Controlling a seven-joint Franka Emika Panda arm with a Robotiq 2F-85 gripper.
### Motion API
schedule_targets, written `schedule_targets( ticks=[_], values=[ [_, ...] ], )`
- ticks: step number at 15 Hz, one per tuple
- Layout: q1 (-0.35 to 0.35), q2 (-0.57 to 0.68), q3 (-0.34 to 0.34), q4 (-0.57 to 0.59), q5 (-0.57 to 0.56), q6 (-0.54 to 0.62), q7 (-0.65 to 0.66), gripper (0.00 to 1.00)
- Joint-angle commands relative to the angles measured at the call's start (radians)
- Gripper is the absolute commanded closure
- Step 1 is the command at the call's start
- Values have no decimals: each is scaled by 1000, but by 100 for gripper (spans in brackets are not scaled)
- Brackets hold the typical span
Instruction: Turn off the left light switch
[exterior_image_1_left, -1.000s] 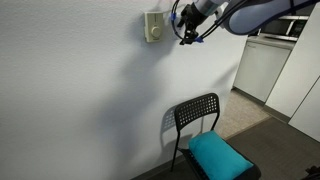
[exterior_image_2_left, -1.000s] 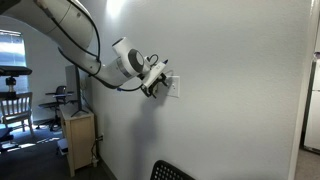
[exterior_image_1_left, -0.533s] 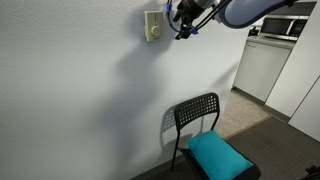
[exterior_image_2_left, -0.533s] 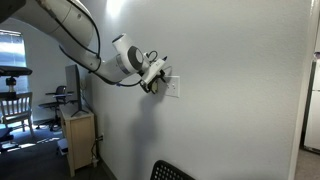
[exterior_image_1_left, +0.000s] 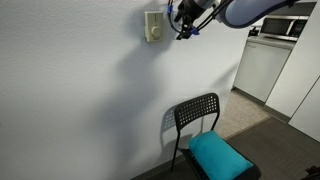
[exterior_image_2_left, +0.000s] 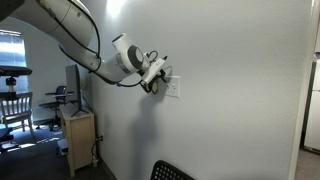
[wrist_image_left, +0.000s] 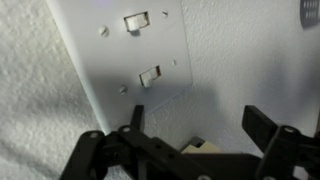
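Observation:
In the wrist view the white two-gang plate (wrist_image_left: 120, 50) fills the upper left, turned on its side. The left light switch (wrist_image_left: 152, 74) is the lower toggle there, nearer my fingers; the right-hand toggle (wrist_image_left: 133, 19) is above it. My gripper (wrist_image_left: 198, 125) is open and empty, its fingertips just below the plate and not touching the toggle. A corner of the cream plate (wrist_image_left: 195, 148) shows between the fingers. In both exterior views the gripper (exterior_image_1_left: 183, 30) (exterior_image_2_left: 152, 86) is held against the wall, between the cream knob plate (exterior_image_1_left: 152, 27) and the white plate (exterior_image_2_left: 174, 87).
A black chair (exterior_image_1_left: 205, 125) with a teal cushion (exterior_image_1_left: 220, 155) stands against the wall below the switches. Kitchen units (exterior_image_1_left: 262, 65) lie beyond it. A small cabinet (exterior_image_2_left: 78, 140) stands by the wall farther along.
Over the last second the gripper rose slightly and closed in toward the wall plates. In the last half second it has moved only slowly.

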Motion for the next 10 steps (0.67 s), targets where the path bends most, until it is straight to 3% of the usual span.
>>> schedule_targets(
  ticks=[1,5,10],
  values=[
    [8,-14,-51,16,-78,-54,58,0],
    [2,-21,-50,16,-124,-107,107,0],
    [-21,-4,-20,3,-63,-175,84,0]
  ],
)
